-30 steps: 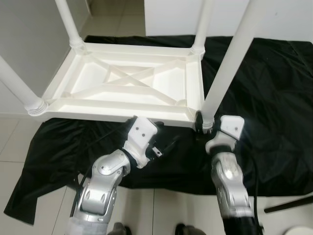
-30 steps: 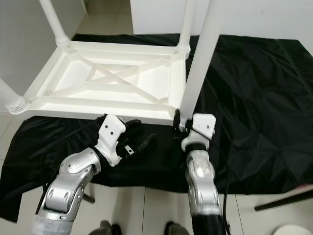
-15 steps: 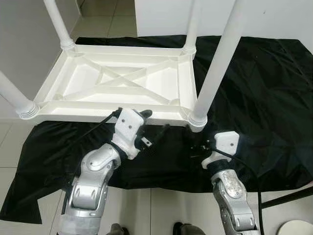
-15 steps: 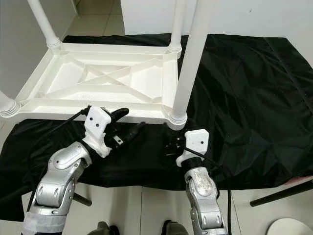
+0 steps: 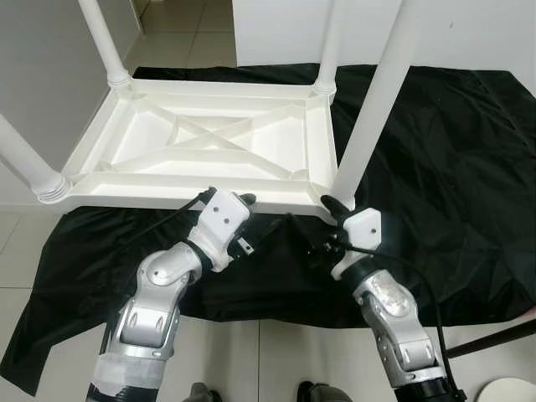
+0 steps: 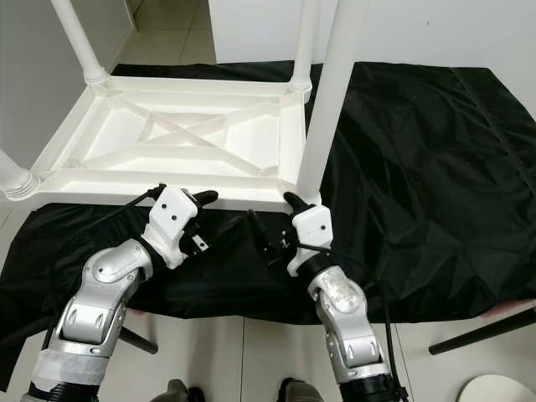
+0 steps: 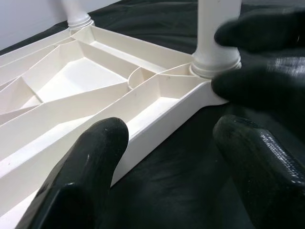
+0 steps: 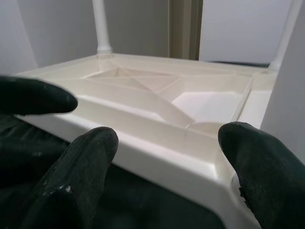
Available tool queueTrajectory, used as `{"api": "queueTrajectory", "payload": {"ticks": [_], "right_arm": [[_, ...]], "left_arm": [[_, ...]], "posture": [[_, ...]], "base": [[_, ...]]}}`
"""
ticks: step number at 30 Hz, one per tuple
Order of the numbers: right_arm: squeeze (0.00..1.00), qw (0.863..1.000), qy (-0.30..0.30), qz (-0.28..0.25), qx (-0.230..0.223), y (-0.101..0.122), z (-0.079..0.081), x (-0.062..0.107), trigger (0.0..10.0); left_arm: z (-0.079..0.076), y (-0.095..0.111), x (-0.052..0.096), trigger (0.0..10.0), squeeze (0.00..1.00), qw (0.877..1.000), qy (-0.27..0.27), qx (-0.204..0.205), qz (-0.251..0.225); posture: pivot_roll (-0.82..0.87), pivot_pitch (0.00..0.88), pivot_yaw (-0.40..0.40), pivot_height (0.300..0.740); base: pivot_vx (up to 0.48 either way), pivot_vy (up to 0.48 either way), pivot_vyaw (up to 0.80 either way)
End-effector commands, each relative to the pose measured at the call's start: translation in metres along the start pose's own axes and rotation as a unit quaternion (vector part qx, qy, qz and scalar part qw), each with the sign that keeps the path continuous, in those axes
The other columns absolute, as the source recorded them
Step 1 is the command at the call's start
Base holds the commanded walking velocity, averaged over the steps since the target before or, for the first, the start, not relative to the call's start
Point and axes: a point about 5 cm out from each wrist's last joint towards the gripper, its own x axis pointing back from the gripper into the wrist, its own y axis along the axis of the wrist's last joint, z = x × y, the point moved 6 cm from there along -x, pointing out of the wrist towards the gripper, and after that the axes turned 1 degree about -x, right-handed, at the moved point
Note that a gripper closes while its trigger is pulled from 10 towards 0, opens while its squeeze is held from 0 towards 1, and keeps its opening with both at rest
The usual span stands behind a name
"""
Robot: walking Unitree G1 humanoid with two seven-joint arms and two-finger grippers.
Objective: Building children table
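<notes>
The upturned white ribbed plastic table [image 5: 209,151] is lying on crinkled black cloth [image 5: 452,167]; left gripper [image 5: 264,233] and right gripper [image 5: 311,230] are hovering spread, gripping nothing, at its near rim.

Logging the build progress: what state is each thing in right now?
Table: upside down on the cloth, underside ribs facing up.
Legs: all four fitted in the corner sockets, standing upward.
Black cloth: spread over a work table, wrinkled.
Left claw: open, at the table's near rim.
Right claw: open, at the near corner by the leg's base.
</notes>
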Motion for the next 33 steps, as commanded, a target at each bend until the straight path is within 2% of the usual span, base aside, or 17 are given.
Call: {"api": "queueTrajectory", "payload": {"ticks": [1,3,6,8,15,19,20,23,24,25,29,31,33], "right_arm": [[0.00,1.000,-0.005,0.011,-0.017,-0.006,-0.005,0.000,10.0],[0.00,0.999,-0.033,0.011,-0.019,-0.007,-0.018,-0.002,10.0],[0.00,0.999,-0.047,0.010,-0.020,-0.008,-0.025,-0.002,10.0],[0.00,0.997,-0.072,0.008,-0.024,-0.009,-0.036,-0.003,10.0],[0.00,0.995,-0.095,0.008,-0.041,-0.014,-0.050,-0.005,10.0],[0.00,0.991,-0.129,0.006,-0.036,-0.015,-0.072,-0.005,10.0],[0.00,0.991,-0.129,0.006,-0.036,-0.015,-0.072,-0.005,10.0],[0.00,0.979,-0.203,-0.001,-0.027,-0.010,-0.112,0.004,10.0],[0.00,0.979,-0.203,-0.001,-0.027,-0.010,-0.112,0.004,10.0],[0.00,0.976,-0.216,-0.003,-0.026,-0.008,-0.120,0.007,10.0],[0.00,0.975,-0.221,-0.006,-0.027,-0.007,-0.124,0.009,10.0],[0.00,0.979,-0.201,-0.007,-0.035,-0.007,-0.114,0.011,10.0],[0.00,0.981,-0.190,-0.007,-0.038,-0.008,-0.108,0.012,10.0]], "left_arm": [[0.020,-0.006,0.000,10.0,0.00,0.997,0.077,-0.015,0.013],[0.029,-0.011,-0.001,10.0,0.00,0.995,0.094,-0.023,0.026],[0.032,-0.014,-0.001,10.0,0.00,0.994,0.098,-0.027,0.031],[0.032,-0.015,-0.001,10.0,0.00,0.995,0.095,-0.028,0.029],[0.032,-0.016,-0.001,10.0,0.00,0.995,0.090,-0.038,0.032],[0.044,-0.020,0.000,10.0,0.00,0.991,0.114,-0.053,0.042],[0.044,-0.020,0.000,10.0,0.00,0.991,0.114,-0.053,0.042],[0.059,-0.027,0.000,10.0,0.00,0.984,0.150,-0.062,0.067],[0.059,-0.027,0.000,10.0,0.00,0.984,0.150,-0.062,0.067],[0.063,-0.029,0.000,10.0,0.00,0.982,0.159,-0.066,0.073],[0.067,-0.031,-0.001,10.0,0.00,0.981,0.166,-0.070,0.078],[0.078,-0.033,-0.007,10.0,0.00,0.974,0.185,-0.090,0.097],[0.082,-0.034,-0.009,10.0,0.00,0.971,0.192,-0.097,0.104]], "posture": [[-0.09,0.122,0.067,0.740],[-0.08,0.130,0.069,0.740],[-0.08,0.122,0.070,0.740],[-0.08,0.119,0.074,0.740],[-0.08,0.111,0.084,0.740],[-0.08,0.112,0.087,0.740],[-0.08,0.112,0.087,0.740],[-0.07,0.115,0.087,0.740],[-0.07,0.115,0.087,0.740],[-0.07,0.115,0.088,0.740],[-0.07,0.115,0.087,0.740],[-0.07,0.120,0.093,0.740],[-0.07,0.120,0.093,0.740]], "base": [[0.000,0.000,0.00],[0.000,0.000,0.00],[0.000,0.000,0.00],[0.000,0.000,0.00],[0.000,0.000,0.00],[0.000,0.000,0.00],[0.000,0.000,0.00],[0.000,0.000,0.00],[0.000,0.000,0.00],[0.000,0.000,0.00],[0.000,0.000,0.00],[0.000,0.000,0.00],[0.000,0.000,0.00]]}}
